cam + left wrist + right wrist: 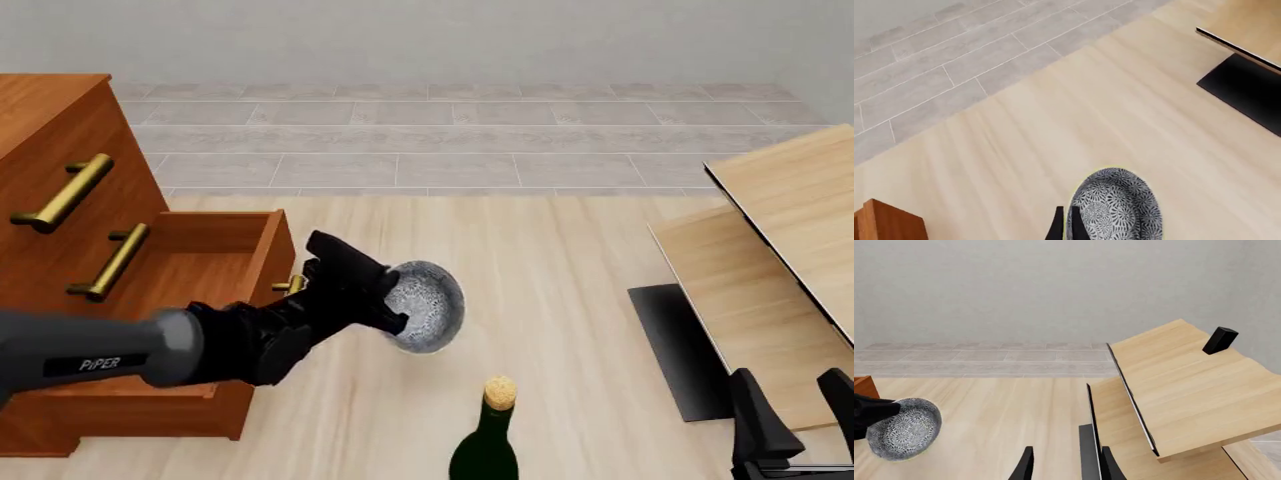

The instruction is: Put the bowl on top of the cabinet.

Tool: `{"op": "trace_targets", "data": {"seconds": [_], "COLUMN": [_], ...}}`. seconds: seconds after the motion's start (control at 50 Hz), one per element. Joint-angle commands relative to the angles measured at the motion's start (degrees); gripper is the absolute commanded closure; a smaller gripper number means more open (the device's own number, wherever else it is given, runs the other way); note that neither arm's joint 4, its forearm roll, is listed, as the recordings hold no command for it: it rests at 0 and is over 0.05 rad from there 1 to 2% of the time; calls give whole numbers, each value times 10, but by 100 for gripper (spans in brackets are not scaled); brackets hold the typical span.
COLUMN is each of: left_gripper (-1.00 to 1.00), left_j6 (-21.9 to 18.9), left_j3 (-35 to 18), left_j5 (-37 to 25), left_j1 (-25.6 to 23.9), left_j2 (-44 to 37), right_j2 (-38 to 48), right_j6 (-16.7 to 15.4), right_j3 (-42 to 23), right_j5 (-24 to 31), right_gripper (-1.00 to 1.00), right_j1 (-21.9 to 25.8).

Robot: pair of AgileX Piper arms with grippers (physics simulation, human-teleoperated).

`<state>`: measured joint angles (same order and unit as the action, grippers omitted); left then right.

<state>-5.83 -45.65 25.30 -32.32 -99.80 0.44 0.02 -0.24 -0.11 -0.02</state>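
Front view: the left gripper (387,300) holds the bowl (424,306) in the air above the pale wood table (561,300), its dark fingers (350,262) clamped on the bowl's near rim so that the speckled blue-grey inside is tipped toward the camera. The bowl hangs just to the right of the cabinet (60,130), level with an open drawer (200,255) whose brass handle (287,287) shows behind the gripper; two more long brass handles (64,192) run across the closed drawers above it. A dark green bottle (487,445) with a cork stopper stands on the table in the foreground, below the bowl and apart from it. At the right, slanted light-wood panels (787,200) rise over a black mat (674,340), and the right gripper (790,420) waits at the lower right corner, its two dark fingers standing apart and holding nothing. Left wrist view: the bowl (1117,207) sits pinched between the finger tips (1056,227), with the table and grey floor tiles (934,55) beyond. Right wrist view: the bowl (904,429) appears far off to one side, in the left arm's grasp, and a small black block (1219,340) rests on the upper panel.
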Motion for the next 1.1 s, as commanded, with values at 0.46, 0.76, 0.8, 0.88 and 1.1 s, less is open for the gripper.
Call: {"op": "trace_targets", "data": {"seconds": [0.46, 0.76, 0.8, 0.88, 1.1], "left_gripper": [100, 100, 100, 100, 100], "left_j6": [87, 145, 158, 174, 193], "left_j3": [15, -10, -20, -33, -56], "left_j5": [-93, -160, -173, -185, -195], "left_j1": [120, 193, 208, 232, 294], "left_j2": [299, 397, 407, 415, 426], "right_j2": [0, 0, 0, 0, 0], "right_j6": [0, 0, 0, 0, 0], "right_j3": [0, 0, 0, 0, 0], "right_j5": [0, 0, 0, 0, 0], "right_gripper": [-100, -100, -100, -100, -100], "right_j1": [0, 0, 0, 0, 0]}}
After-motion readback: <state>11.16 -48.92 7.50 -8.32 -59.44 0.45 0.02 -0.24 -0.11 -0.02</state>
